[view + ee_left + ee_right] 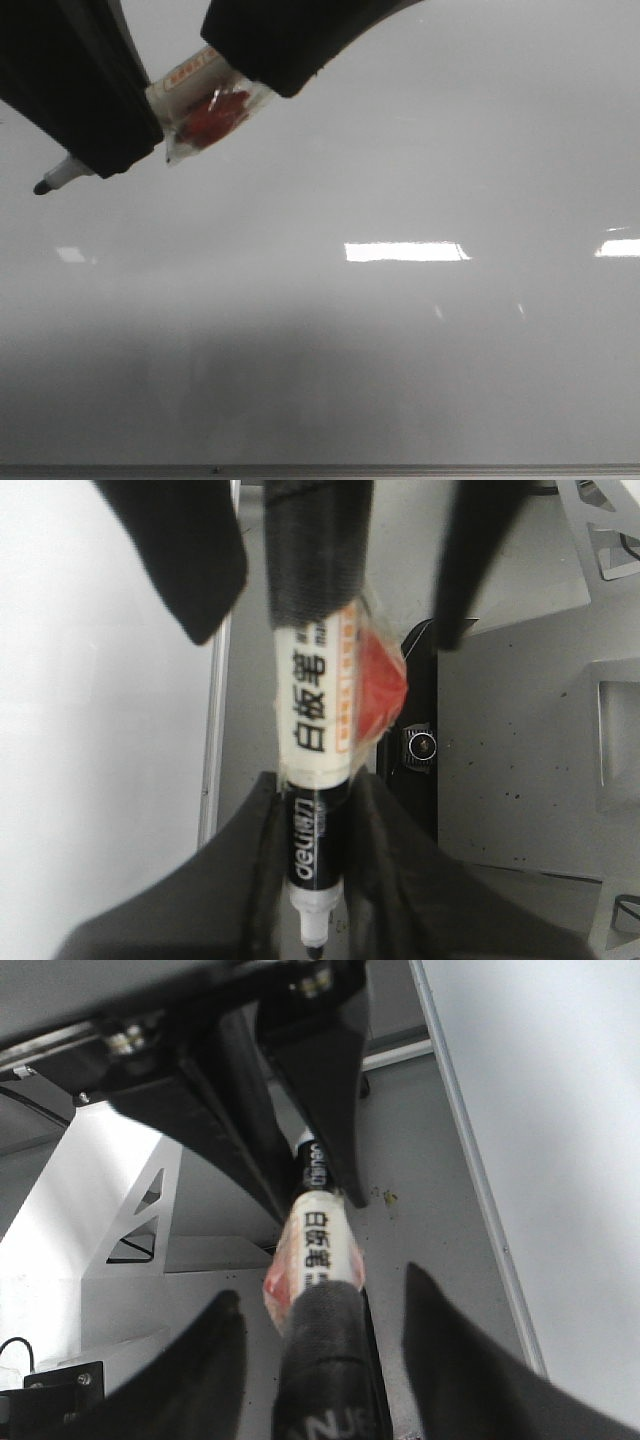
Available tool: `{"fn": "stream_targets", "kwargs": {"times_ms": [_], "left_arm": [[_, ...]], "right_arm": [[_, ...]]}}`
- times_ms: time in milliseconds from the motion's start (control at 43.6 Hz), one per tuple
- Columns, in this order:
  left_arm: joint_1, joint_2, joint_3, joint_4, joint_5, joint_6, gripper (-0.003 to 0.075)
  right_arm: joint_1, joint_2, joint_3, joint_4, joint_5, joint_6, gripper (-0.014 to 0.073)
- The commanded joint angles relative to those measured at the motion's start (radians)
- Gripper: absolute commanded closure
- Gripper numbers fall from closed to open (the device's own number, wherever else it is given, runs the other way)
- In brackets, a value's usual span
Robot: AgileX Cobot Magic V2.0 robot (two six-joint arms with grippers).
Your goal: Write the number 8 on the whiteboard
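Whiteboard [400, 150] fills the front view and stands behind both arms. The arms meet at about 10 to 11 o'clock in that view.

Nearest is the left gripper [108, 162]. Its jaws are pressed onto the black front part of a marker [195, 75], close behind the nib. In the left wrist view the two fingers [240, 860] lie tight on both sides of the barrel [315, 710]. The nib [42, 187] comes out of this gripper and points toward 8 o'clock. I cannot tell if it touches the board.

The white barrel goes up toward 1 o'clock to the right gripper [285, 85]. A red piece [215, 115] under clear wrap is fixed to the side of the barrel, between the two grippers. The back end of the marker is black and lies between the right fingers [215, 1360]. In the right wrist view these fingers are spread wide, with a clear gap on each side of the marker, so this claw is not closed on it.

Behind them the board is glossy and pale grey. A bright rectangular reflection [405, 251] lies just right of the centre, and a smaller one is at 3 o'clock. A thin grey frame [400, 469] runs along the edge at 6 o'clock.
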Motion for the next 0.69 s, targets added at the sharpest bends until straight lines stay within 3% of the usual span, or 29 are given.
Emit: {"fn": "stream_targets", "kwargs": {"times_ms": [0, 115, 184, 252, 344, 413, 505, 666], "left_arm": [[-0.008, -0.029, -0.034, -0.048, -0.017, 0.001, 0.0733], [-0.008, -0.029, -0.034, -0.048, -0.028, 0.001, 0.0722], [-0.008, -0.029, -0.034, -0.048, -0.034, -0.001, 0.0673], [-0.008, -0.029, -0.034, -0.048, -0.046, -0.004, 0.0564], [-0.008, -0.029, -0.034, -0.048, -0.065, -0.006, 0.0328], [-0.008, -0.029, -0.034, -0.045, -0.081, -0.010, 0.0219], [0.002, -0.044, -0.034, -0.014, -0.082, -0.068, 0.0264], [0.119, -0.124, 0.005, -0.001, -0.072, -0.157, 0.0506]], "right_arm": [[0.000, -0.029, -0.040, 0.051, -0.012, -0.014, 0.0337], [0.000, -0.029, -0.040, 0.051, -0.012, -0.014, 0.0496], [0.000, -0.029, -0.040, 0.051, -0.014, -0.014, 0.0599], [0.000, -0.029, -0.040, 0.051, -0.015, -0.014, 0.0666], [-0.001, -0.029, -0.040, 0.051, -0.022, -0.014, 0.0656], [-0.009, -0.029, -0.040, 0.047, -0.025, -0.014, 0.0656], [-0.037, -0.037, -0.028, 0.038, -0.027, -0.007, 0.0655], [-0.126, -0.090, 0.072, 0.036, -0.114, -0.007, 0.0652]]}}
